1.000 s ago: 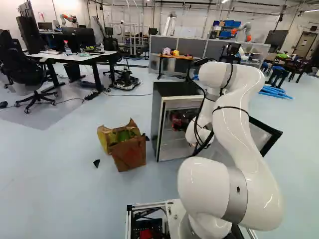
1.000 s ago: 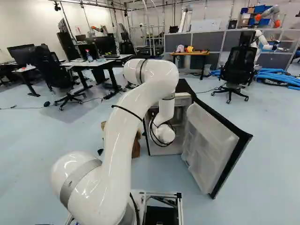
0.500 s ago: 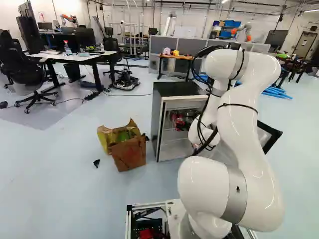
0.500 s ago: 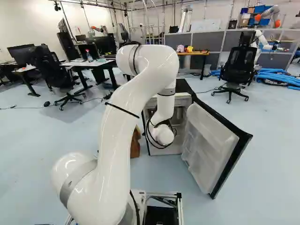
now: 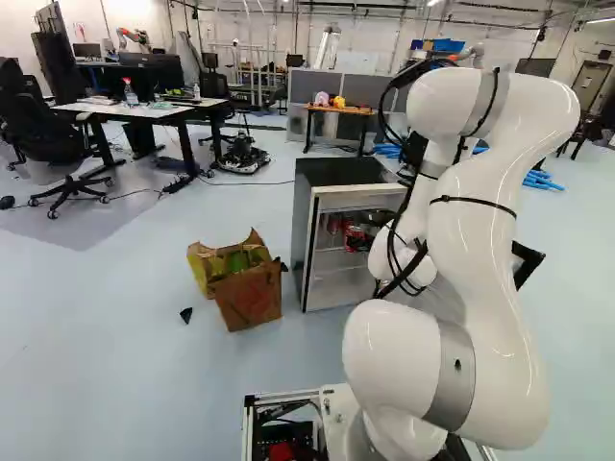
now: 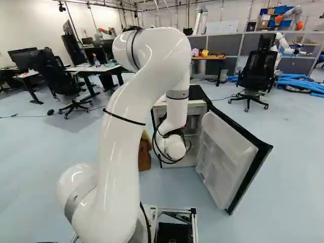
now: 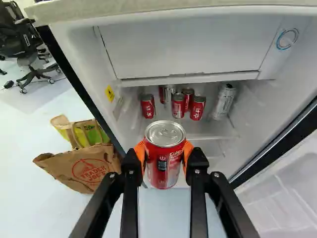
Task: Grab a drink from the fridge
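The gripper (image 5: pixel 361 230) shows partly at the fridge's open front, left of the white wrist, in the left base view. In the wrist view the gripper (image 7: pixel 164 154) is shut on a red drink can (image 7: pixel 162 169), an orange pad on each side, the can upright with its silver top showing. Beyond it, inside the open fridge (image 5: pixel 338 173), several red cans (image 7: pixel 178 106) and a silver can (image 7: pixel 224 102) stand on a shelf (image 7: pixel 200 133). The white wrist hides part of the fridge's inside in the left base view.
The open fridge door (image 6: pixel 225 159) swings out on the right. A brown paper bag (image 5: pixel 252 296) sits on the floor left of the fridge, beside a small dark piece (image 5: pixel 185 315). Farther back are a wooden table (image 5: pixel 338 109), chairs, desks and another robot (image 6: pixel 289 17).
The arm has folded back and its upper bend has risen; the wrist has drawn away from the fridge's inside, the gripper and can moving with it. Base, fridge and bag have stayed put.
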Motion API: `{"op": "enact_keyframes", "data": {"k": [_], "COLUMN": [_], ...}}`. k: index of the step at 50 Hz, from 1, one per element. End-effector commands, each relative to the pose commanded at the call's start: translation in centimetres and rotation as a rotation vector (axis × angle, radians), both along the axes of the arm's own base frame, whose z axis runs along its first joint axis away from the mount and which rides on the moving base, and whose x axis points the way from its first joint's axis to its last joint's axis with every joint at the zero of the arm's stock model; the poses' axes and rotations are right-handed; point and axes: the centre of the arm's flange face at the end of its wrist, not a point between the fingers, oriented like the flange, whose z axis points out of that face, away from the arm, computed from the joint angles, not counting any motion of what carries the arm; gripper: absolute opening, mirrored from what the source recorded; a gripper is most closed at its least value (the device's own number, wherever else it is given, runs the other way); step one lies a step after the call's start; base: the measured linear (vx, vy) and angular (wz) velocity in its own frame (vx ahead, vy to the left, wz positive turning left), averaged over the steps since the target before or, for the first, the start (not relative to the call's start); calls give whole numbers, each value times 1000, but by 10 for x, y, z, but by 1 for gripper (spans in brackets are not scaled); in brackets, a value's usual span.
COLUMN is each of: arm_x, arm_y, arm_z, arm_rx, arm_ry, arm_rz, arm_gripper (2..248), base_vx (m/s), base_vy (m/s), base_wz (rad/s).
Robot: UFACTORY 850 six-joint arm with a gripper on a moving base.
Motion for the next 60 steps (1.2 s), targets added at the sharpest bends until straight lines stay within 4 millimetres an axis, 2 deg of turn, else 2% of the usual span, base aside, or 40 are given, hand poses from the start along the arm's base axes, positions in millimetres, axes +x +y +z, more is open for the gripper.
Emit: {"op": "enact_keyframes", "data": {"k": [21, 60], "arm_x": [-20, -25], "arm_y": [1, 4], "arm_z": [30, 74], "arm_rx": [-12, -54], "arm_ry": [-41, -112], "arm_rz": [-53, -54], "arm_gripper": [96, 96], "base_vx": [0, 0], "base_vy": [0, 0], "base_wz": [0, 0]}}
